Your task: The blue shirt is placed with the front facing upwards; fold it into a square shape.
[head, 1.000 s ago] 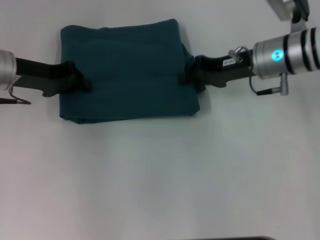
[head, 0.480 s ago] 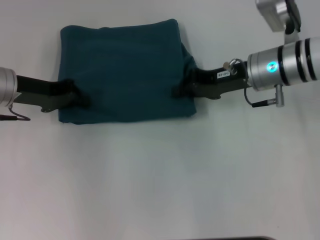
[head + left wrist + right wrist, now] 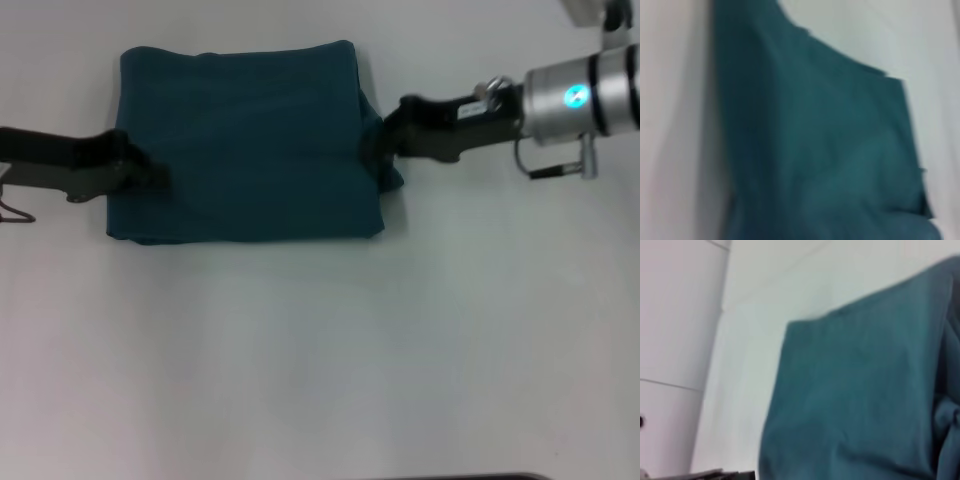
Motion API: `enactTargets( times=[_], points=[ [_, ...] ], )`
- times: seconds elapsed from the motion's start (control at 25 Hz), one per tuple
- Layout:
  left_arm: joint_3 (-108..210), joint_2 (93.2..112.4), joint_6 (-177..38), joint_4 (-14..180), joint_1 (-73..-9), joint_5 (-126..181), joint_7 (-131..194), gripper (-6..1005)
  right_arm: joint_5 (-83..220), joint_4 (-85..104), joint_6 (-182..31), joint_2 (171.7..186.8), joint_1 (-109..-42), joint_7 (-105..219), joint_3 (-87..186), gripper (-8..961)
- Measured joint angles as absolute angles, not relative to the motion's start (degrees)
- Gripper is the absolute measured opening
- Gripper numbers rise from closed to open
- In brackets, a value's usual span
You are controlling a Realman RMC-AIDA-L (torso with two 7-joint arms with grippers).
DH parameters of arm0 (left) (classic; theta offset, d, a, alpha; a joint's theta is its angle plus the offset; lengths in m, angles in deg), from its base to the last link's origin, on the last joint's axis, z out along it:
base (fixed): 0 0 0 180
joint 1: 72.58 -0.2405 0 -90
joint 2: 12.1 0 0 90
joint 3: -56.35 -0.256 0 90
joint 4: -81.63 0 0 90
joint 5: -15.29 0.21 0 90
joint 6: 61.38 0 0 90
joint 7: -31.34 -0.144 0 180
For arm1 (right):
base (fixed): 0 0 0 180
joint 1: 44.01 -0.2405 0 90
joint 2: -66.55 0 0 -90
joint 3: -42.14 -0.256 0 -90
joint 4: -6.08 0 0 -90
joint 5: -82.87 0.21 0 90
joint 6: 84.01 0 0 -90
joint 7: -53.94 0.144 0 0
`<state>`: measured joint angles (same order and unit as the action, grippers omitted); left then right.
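The blue shirt lies folded into a near-square block at the back of the white table, plain teal side up, with no lettering showing. My left gripper reaches in from the left and sits at the shirt's left edge. On the opposite side, my right gripper is at the right edge, where the cloth bunches into a small lump. The left wrist view is filled with teal shirt fabric. In the right wrist view a corner of the folded shirt lies on the table.
The white table stretches bare in front of the shirt. A thin dark strip shows at the near edge of the head view. White panels stand beyond the table in the right wrist view.
My left arm has drawn back to the left, and the shirt's near-left corner shifted slightly with it. The right arm rose slightly, staying at the shirt's right edge.
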<state>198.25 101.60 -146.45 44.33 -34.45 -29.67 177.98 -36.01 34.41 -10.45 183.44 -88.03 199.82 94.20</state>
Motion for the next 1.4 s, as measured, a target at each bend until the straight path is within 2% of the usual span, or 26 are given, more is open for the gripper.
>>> enactTargets(
  times=[0.12,0.24,0.32,0.68,0.8,0.92,1.04,1.12,1.24,1.32,1.4],
  points=[
    [201.1,101.74,-150.3,41.3,-35.1,-30.3,177.2,4,-35.7,35.5,-7.7,182.23,-87.3,199.4,91.2,108],
    [202.7,101.04,-151.8,40.3,-35.8,-31.7,176.7,7,-35.5,36.8,-5.0,180.6,-86.7,198.7,87.7,115],
    [203.0,100.53,-151.8,40.6,-36.0,-32.0,176.7,9,-35.5,37.1,-4.3,180.09,-86.4,198.5,86.6,120],
    [208.1,100.31,-158.0,40.9,-38.1,-38.8,166.4,19,-33.7,39.2,-2.6,180.1,-83.8,185.4,84.6,142],
    [208.4,101.1,-163.8,40.6,-39.5,-42.2,154.4,22,-29.9,42.3,1.3,181.12,-80.3,170.5,83.8,150],
    [209.1,105.55,-163.3,38.5,-44.0,-43.0,142.0,69,-27.0,43.5,4.2,183.93,-76.0,155.2,83.7,157],
    [209.5,108.3,-161.4,38.2,-47.8,-45.8,132.2,137,-25.5,44.4,3.7,186.28,-72.1,143.0,83.8,165],
    [209.6,108.69,-165.2,38.6,-49.4,-47.2,125.6,183,-25.3,43.8,4.6,186.34,-70.8,136.5,83.9,170],
    [210.1,108.27,-170.7,39.0,-51.1,-48.3,118.8,271,-25.3,43.6,7.4,186.03,-69.0,132.2,83.5,177],
    [210.1,108.3,-172.1,39.1,-52.2,-48.8,114.6,354,-25.2,43.7,8.6,186.06,-67.7,128.6,83.7,412],
    [209.8,108.66,-172.7,39.5,-53.2,-49.2,109.7,437,-25.4,43.0,10.7,186.23,-66.7,123.2,84.2,498]
  ],
)
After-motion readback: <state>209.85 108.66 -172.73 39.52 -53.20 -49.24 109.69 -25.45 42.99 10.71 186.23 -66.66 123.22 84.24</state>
